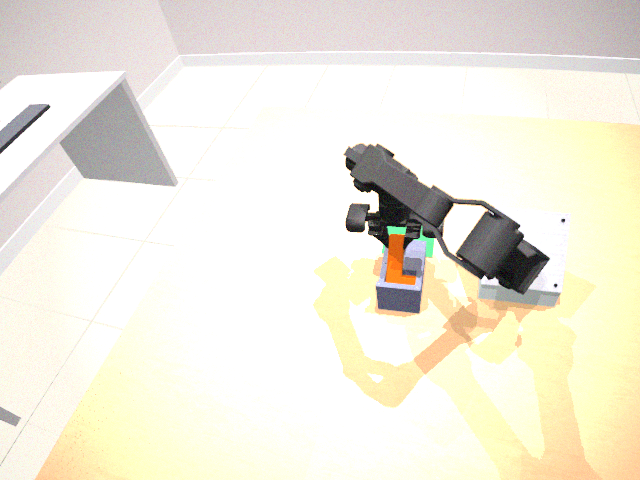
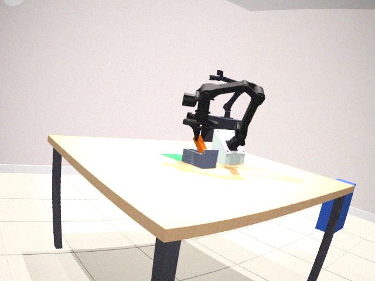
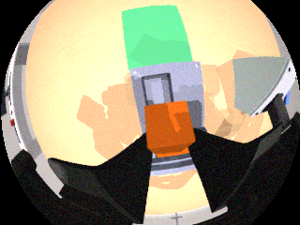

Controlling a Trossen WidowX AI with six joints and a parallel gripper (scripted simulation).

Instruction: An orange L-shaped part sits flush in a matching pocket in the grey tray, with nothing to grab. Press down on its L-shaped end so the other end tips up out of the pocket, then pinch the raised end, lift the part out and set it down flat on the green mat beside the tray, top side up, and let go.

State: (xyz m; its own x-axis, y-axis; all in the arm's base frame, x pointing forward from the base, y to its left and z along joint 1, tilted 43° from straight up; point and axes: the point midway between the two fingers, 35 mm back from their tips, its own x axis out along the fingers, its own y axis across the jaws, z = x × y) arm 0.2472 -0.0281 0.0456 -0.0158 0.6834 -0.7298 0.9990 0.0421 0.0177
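Observation:
The orange L-shaped part (image 1: 396, 260) (image 2: 200, 145) (image 3: 166, 124) is steeply tilted, its raised end up and its L-shaped end low at the near end of the grey tray (image 1: 399, 299) (image 2: 192, 158) (image 3: 184, 76). My gripper (image 1: 397, 240) (image 2: 199, 137) (image 3: 171, 141) is shut on the raised end, one finger on each side. Part of the empty pocket shows in the wrist view. The lowest edge is partly hidden, so I cannot tell whether it touches the tray. The green mat (image 1: 429, 249) (image 2: 171, 156) (image 3: 157, 29) lies flat beyond the tray's far end.
The pale robot base (image 1: 555, 248) (image 2: 234, 158) (image 3: 258, 80) stands on the table to the right of the tray. The tray's walls surround the low end of the part. A white desk (image 1: 77, 93) is off to the left, and a blue box (image 2: 327, 214) is beyond the table edge.

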